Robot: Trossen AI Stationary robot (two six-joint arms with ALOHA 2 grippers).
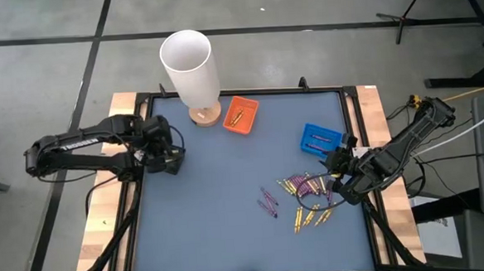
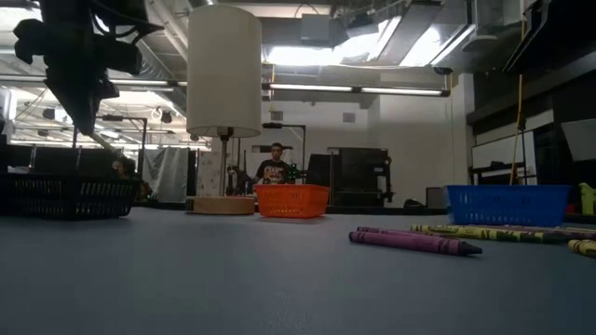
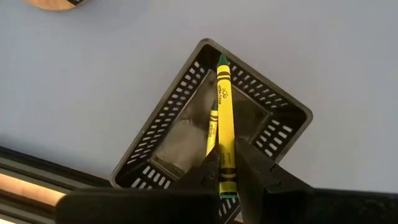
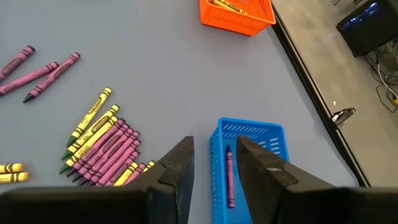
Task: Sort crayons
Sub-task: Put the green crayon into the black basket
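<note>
The left gripper (image 3: 225, 171) is holding a yellow-green wax crayon (image 3: 224, 124) pinched near its lower end, directly above the black slotted plastic tray (image 3: 283, 127) at the table's left edge. The crayon's long axis is running diagonally across the tray, over a second crayon already lying inside. Release looks like the pending step.

The right gripper (image 4: 214, 162) is hanging with fingers parted and empty, over the blue plastic tray (image 4: 249, 132), which holds two purple crayons (image 4: 229, 174). The loose yellow and purple crayons (image 1: 304, 186) are lying just beside it, so the right arm is the nearer one.
</note>
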